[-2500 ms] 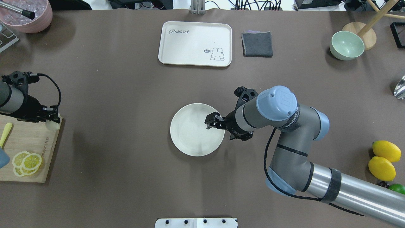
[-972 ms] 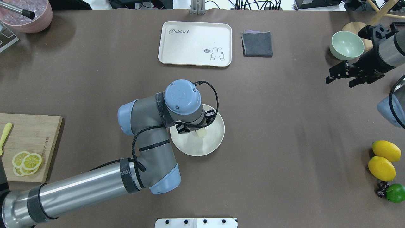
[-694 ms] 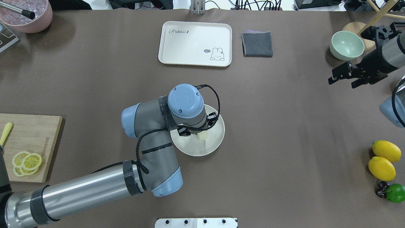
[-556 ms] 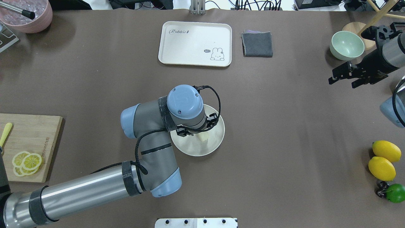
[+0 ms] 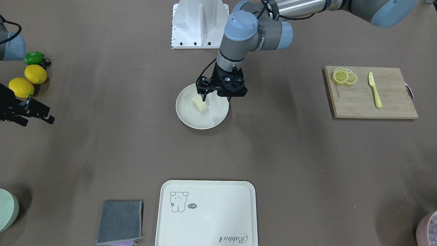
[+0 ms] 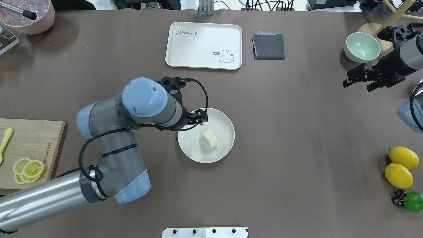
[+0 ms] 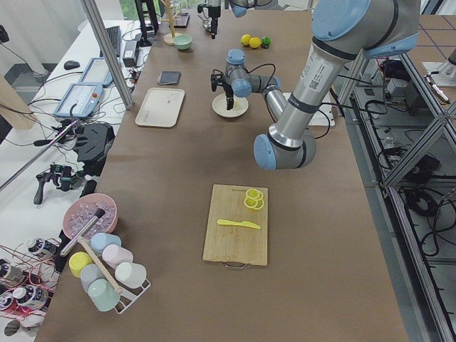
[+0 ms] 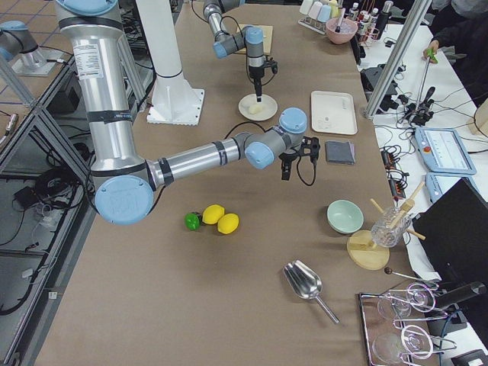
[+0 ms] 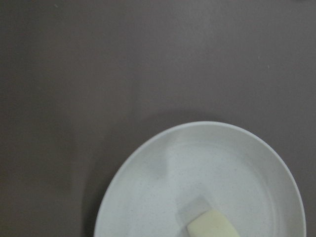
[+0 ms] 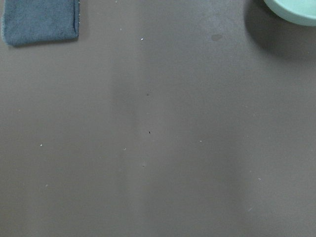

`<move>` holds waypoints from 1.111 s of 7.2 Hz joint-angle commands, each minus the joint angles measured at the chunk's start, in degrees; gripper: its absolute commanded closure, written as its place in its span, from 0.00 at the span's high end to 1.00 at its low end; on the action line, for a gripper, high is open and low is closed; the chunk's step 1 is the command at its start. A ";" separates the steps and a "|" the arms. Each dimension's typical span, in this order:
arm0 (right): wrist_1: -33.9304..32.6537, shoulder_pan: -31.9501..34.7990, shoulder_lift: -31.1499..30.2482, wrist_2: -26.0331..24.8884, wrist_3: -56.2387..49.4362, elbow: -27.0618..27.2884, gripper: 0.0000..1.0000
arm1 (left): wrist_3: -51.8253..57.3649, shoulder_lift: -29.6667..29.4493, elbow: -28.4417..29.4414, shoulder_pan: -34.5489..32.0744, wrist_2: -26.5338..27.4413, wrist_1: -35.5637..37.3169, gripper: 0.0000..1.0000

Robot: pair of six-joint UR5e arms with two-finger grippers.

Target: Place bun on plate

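Observation:
The bun [image 6: 210,138] is a small pale block lying free on the round cream plate [image 6: 191,148] at the table's middle. In the front view the bun [image 5: 199,103] rests in the plate [image 5: 205,121], left of its centre. My left gripper [image 5: 216,97] hangs open above the plate's far-left rim, beside the bun and apart from it. From overhead the left gripper [image 6: 202,119] is over the plate's far-left rim. The left wrist view looks down on the plate [image 9: 207,168] and an end of the bun [image 9: 213,226]. My right gripper [image 6: 347,82] is open and holds nothing, far right near the green bowl.
A cream tray [image 6: 204,45] with a drawing and a folded grey cloth [image 6: 268,46] lie at the far side. A green bowl [image 6: 362,47] sits far right. Lemons [image 6: 403,158] and a lime [image 6: 413,201] are at right. A cutting board [image 6: 33,138] holds lemon slices at left.
The left gripper has let go of the bun and drawn back towards the plate's far-left rim; the arm swung left. The bun stays on the plate. The right arm has barely moved lately.

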 commanded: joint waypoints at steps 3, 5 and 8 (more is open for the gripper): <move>-1.75 2.60 0.29 -0.02 -0.89 0.37 1.00 | 23.89 15.36 -17.01 -17.94 -8.78 9.52 0.98; -8.40 6.46 0.91 -0.02 -11.47 0.02 1.00 | 51.82 25.29 -16.86 -31.20 -13.49 9.09 0.98; -19.83 15.33 0.30 -0.02 -32.02 -0.50 1.00 | 90.39 35.86 -9.31 -50.30 -25.22 8.73 0.98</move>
